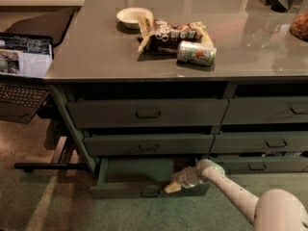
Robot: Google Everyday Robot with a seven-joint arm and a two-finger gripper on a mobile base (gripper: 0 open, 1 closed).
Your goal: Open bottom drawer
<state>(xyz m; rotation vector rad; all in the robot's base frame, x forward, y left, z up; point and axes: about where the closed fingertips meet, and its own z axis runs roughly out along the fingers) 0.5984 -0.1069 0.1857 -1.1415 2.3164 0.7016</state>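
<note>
The bottom drawer [120, 190] of the left stack is dark green and slim, with a small dark handle [150, 192] at the centre of its front. It stands pulled out, and its plain green inside [139, 170] shows. My gripper [173, 186] is at the end of the white arm [231, 191] that reaches in from the lower right. It sits at the drawer's top front edge, just right of the handle.
Two taller green drawers [144, 112] [147, 144] sit above it, and a right-hand stack [264, 143] is beside it. The counter holds a bowl [132, 16], a snack bag [168, 32] and a can [196, 53]. A laptop [24, 66] sits at the left. Green carpet lies in front.
</note>
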